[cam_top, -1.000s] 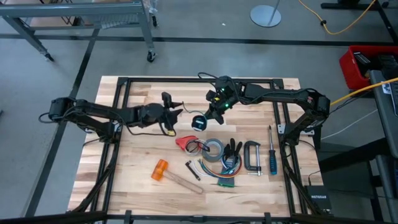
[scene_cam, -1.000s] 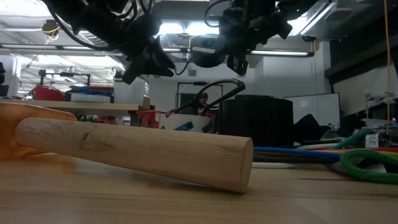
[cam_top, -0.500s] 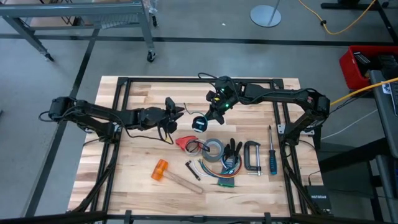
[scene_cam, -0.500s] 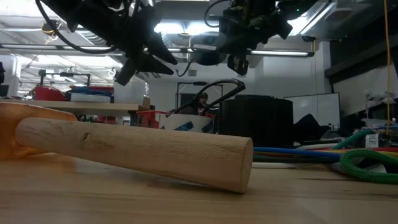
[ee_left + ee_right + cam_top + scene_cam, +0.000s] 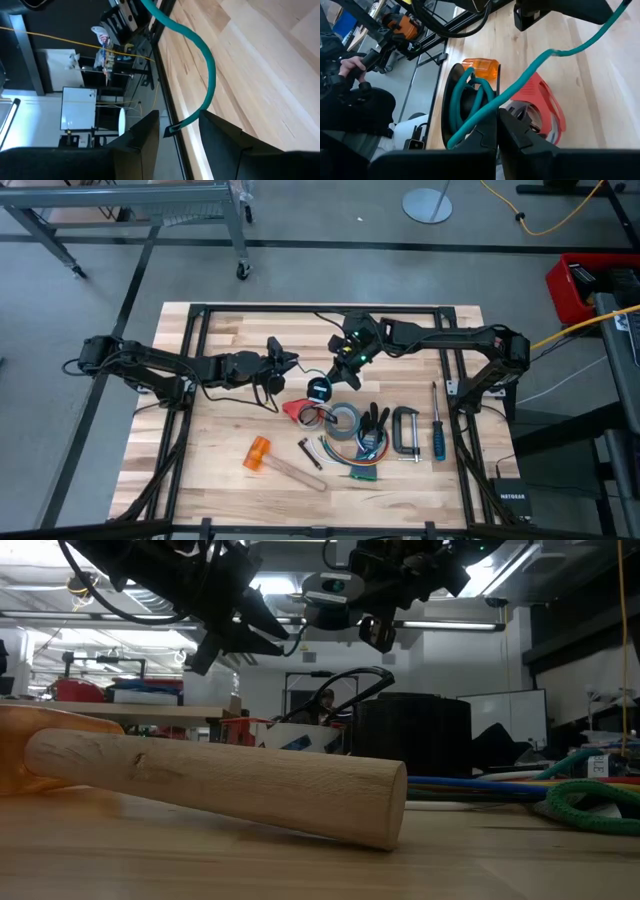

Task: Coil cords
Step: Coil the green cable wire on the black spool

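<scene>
The cord (image 5: 540, 60) is thin and teal-green. Part of it is wound in a round black reel (image 5: 465, 107), which shows in the high view (image 5: 319, 388) and hangs in the air in the low view (image 5: 330, 585). My right gripper (image 5: 497, 112) is shut on the rim of the reel, over the table's middle (image 5: 338, 370). From there the cord runs to my left gripper (image 5: 177, 130), which stands open just left of the reel (image 5: 288, 365) with the cord (image 5: 210, 75) passing between its fingers. My right gripper pinches the reel's rim between its two shut fingers. The fingers slant downward and lie across the cord. The reel hangs from the fingertips, clear of the table. My left gripper has the cord in its gap; I cannot tell whether a finger (image 5: 220, 135) touches it.
Below the reel lie a red-handled tool (image 5: 297, 408), a tape roll (image 5: 345, 420), pliers (image 5: 375, 425), a clamp (image 5: 405, 430), a screwdriver (image 5: 437, 430), coloured wires (image 5: 360, 465) and an orange-headed hammer (image 5: 258, 452), its handle (image 5: 220, 780) across the low view. A person (image 5: 350, 85) sits beyond the table.
My left gripper has rolled about its own axis while staying in place. My right gripper has gone a little toward the table's near edge, carrying the reel with it, still clear of the table.
</scene>
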`<state>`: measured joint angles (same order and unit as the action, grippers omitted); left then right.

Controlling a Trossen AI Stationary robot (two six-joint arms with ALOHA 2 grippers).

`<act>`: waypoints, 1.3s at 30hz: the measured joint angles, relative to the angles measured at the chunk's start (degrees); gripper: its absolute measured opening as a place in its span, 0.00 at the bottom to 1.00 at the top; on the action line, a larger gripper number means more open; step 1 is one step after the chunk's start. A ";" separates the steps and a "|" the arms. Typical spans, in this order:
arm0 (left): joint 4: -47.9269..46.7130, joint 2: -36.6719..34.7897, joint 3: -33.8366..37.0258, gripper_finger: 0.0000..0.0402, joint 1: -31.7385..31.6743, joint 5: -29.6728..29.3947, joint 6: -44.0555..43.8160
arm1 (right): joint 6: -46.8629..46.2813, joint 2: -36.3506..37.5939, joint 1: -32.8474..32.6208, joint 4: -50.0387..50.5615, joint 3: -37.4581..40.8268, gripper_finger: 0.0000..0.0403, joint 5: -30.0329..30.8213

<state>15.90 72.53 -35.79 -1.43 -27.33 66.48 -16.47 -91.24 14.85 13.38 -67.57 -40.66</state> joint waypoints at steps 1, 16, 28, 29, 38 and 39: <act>0.00 0.00 0.00 0.33 0.00 0.00 0.01 | -0.01 -0.01 0.00 0.00 0.00 0.01 0.02; -0.66 0.04 0.00 0.33 0.00 1.46 1.51 | -1.27 -0.02 0.11 -0.02 0.00 0.01 -0.35; -3.38 0.04 0.00 0.30 0.00 1.46 1.20 | -1.29 -0.02 0.11 0.00 0.00 0.01 -2.00; -3.45 0.04 0.00 0.28 0.00 1.45 1.20 | -1.29 -0.02 0.11 -0.02 0.00 0.01 -2.01; -3.37 0.04 0.00 0.04 0.00 1.44 1.05 | -1.27 -0.02 0.12 -0.02 0.00 0.01 -1.97; -3.37 0.04 0.00 0.02 0.00 1.44 1.01 | -1.27 -0.02 0.13 -0.02 0.00 0.01 -1.87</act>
<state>12.53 72.58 -35.79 -1.43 -25.89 67.49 -17.74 -91.26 14.98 13.37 -67.57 -42.53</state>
